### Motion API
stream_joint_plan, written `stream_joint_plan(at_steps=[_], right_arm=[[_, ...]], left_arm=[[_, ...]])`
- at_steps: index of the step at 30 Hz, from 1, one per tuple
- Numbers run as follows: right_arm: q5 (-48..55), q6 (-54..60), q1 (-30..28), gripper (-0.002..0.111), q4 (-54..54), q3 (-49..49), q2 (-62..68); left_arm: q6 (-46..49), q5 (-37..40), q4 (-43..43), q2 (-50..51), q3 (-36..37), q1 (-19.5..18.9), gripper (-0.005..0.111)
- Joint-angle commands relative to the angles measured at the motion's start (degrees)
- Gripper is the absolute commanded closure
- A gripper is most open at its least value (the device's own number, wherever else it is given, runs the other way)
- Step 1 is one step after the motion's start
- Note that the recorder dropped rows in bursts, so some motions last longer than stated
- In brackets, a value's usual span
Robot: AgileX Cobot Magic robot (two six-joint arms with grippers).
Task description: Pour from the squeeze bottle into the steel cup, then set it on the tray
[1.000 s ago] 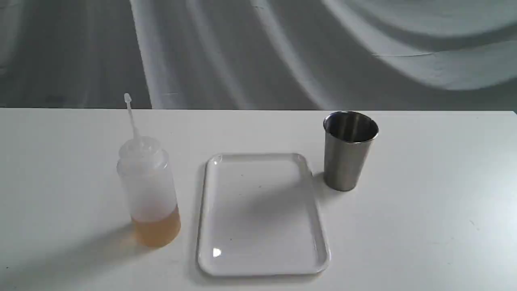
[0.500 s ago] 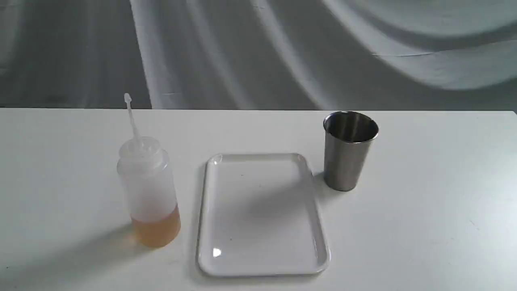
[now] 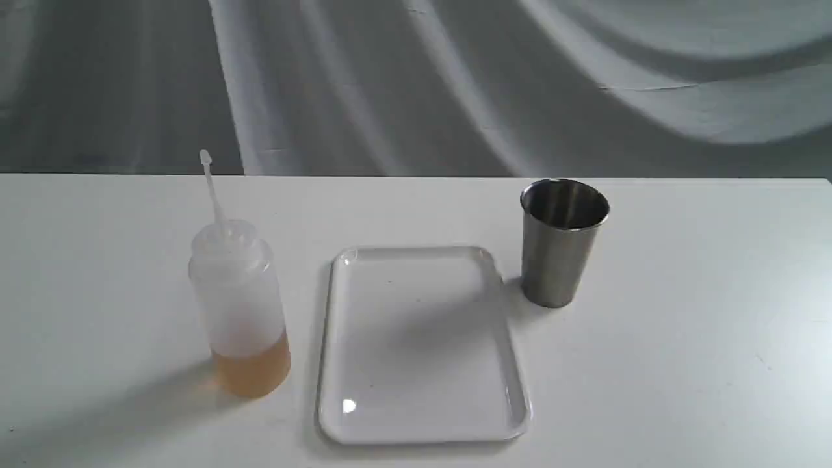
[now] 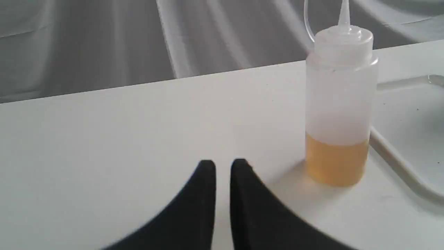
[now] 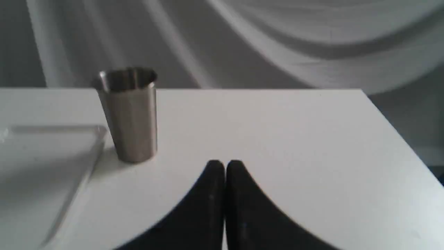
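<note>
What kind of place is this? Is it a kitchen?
Probably not a kitchen, more like a robot test room: a plain white table, a grey cloth hung behind it, and just a squeeze bottle, steel cup and tray set out.

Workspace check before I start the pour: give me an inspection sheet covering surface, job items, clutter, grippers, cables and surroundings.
Surface: white table, dry, no spills seen.
Bottle: upright on the table left of the tray, amber liquid in its lower part.
Cup: upright on the table beside the tray's far right corner; contents cannot be told.
Tray: flat between bottle and cup, nothing on it but a few tiny dark specks.
Clutter: nothing seen.
Left gripper: all but shut, holding nothing, short of the bottle.
Right gripper: shut, holding nothing, short of the cup.
Cables: nothing seen.
Surroundings: grey draped backdrop behind the table.
</note>
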State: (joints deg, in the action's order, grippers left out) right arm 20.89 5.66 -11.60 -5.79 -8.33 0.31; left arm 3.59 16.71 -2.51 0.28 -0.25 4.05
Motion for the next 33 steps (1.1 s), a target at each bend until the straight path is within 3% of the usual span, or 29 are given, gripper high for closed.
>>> stream_joint_plan(at_steps=[1,9,25,30,33], right_arm=[[3.32,-0.06,-0.47,0.108,-0.89,-5.83,-0.31],[3.77,-0.28,-0.47,0.108,-0.97,-12.18,2.44],[1.97,0.16,-0.27,0.108,-5.39,-25.58,28.50],[1.19,2.64,5.18,0.108,-5.29,-32.02,37.52],[0.49,3.42,12.22,0.108,-3.92,-36.73,43.52]], left_arm=[[-0.10,-0.37,-0.03,-0.29,0.25,0.18,0.098],[-0.10,-0.37,-0.03,-0.29,0.25,0.18,0.098],[-0.10,-0.37,-0.03,-0.29,0.25,0.18,0.098],[-0.10,-0.37,-0.03,-0.29,0.25,0.18,0.098],[-0.10,-0.37,-0.03,-0.29,0.25,0.18,0.098]])
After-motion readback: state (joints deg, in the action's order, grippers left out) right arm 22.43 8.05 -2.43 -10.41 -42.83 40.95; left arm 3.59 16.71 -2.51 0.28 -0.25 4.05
